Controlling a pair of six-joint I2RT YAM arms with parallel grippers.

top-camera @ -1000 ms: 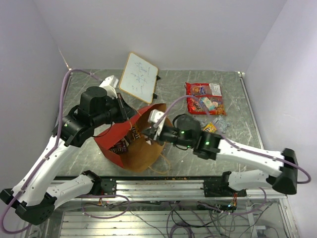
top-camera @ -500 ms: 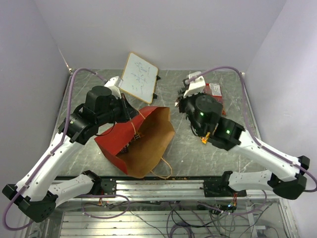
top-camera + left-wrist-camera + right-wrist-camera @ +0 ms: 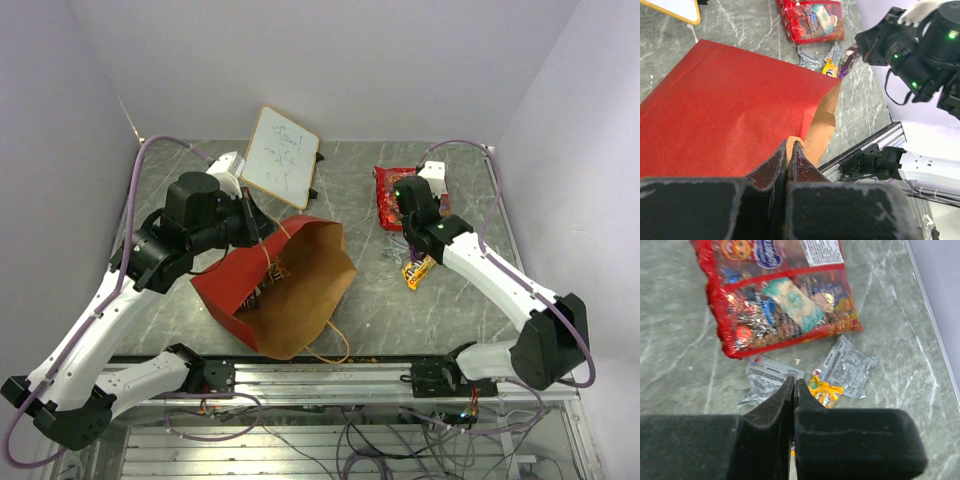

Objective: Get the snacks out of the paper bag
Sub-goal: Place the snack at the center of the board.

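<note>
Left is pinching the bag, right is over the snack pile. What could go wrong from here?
The left gripper pinches just a handle of the paper bag; a pull could tear it or slip off. Some snacks lie deep inside the bag; reaching for them might shove it. The right gripper, shut, hangs close over the loose packets and could scatter them.

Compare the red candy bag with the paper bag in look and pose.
The paper bag is far larger than the candy bag. The candy bag carries colourful print; the paper bag is plain red outside, brown inside. The candy bag lies flat; the paper bag gapes open, tilted. Both are red.
</note>
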